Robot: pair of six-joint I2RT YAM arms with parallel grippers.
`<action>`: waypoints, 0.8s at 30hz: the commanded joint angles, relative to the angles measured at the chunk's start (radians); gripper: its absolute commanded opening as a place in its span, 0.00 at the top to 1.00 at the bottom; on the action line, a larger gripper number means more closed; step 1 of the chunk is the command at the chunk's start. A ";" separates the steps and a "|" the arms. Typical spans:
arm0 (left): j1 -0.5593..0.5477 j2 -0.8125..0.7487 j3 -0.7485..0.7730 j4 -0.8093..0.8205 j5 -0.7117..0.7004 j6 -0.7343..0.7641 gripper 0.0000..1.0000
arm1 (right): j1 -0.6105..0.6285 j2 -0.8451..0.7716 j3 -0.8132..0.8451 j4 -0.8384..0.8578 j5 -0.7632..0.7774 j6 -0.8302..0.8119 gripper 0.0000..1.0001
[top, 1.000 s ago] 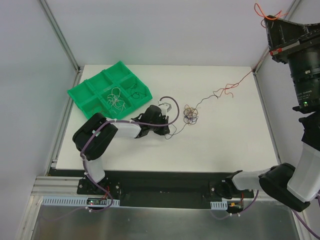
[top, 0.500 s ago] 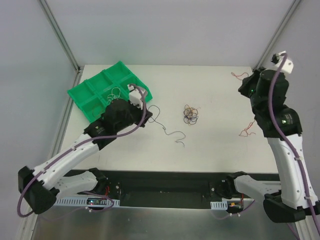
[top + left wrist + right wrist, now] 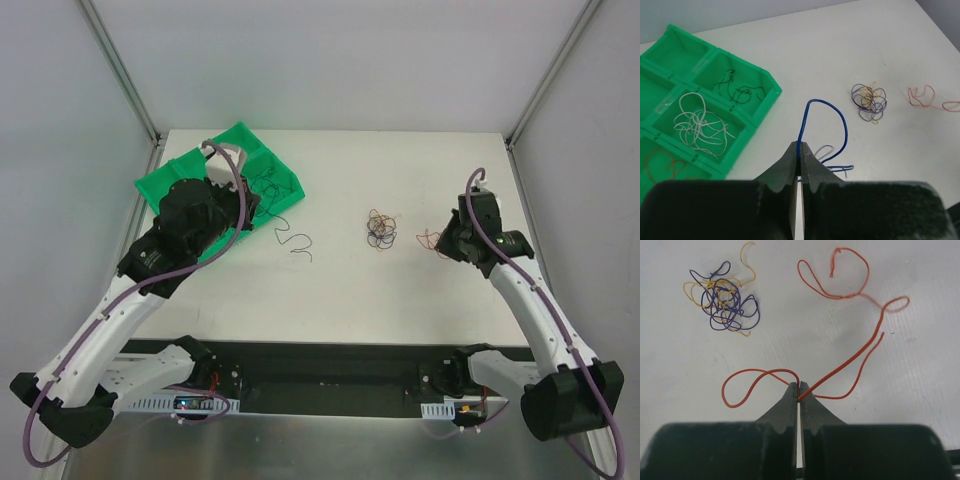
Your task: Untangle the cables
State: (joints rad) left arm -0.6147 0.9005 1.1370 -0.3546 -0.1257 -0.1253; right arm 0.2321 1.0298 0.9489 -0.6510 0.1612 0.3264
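**A:** Where are the cables right now?

**B:** A purple-and-yellow tangle (image 3: 380,230) lies mid-table, touched by neither arm. The left wrist camera shows the left gripper (image 3: 800,152) with its jaws pinched together on a blue wire (image 3: 826,101) that arches upward.

**A:** And from overhead?

**B:** That wire is only a dark squiggle beside the green tray (image 3: 160,187). The arm hides most of the tray. The wrist view shows its compartments: white wires (image 3: 697,125), black wires (image 3: 737,90) and an orange wire (image 3: 660,162).

**A:** And the right side?

**B:** The right gripper (image 3: 799,390) is clamped on a red wire (image 3: 855,358). The wire loops across the white table (image 3: 400,300), near the tangle but apart from it.
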 commanded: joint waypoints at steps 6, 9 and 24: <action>0.200 0.172 0.197 -0.008 -0.009 0.012 1.00 | -0.007 0.160 0.054 -0.064 -0.308 -0.064 1.00; 0.282 0.253 0.262 0.038 0.037 -0.014 1.00 | -0.005 0.185 0.067 -0.090 -0.377 -0.084 1.00; 0.544 0.756 0.696 0.209 0.152 -0.113 1.00 | 0.004 0.142 0.062 -0.191 -0.437 -0.147 1.00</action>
State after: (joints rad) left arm -0.0967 1.5707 1.7065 -0.2207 -0.0170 -0.2279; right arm 0.2317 1.2095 0.9848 -0.7982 -0.2596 0.2062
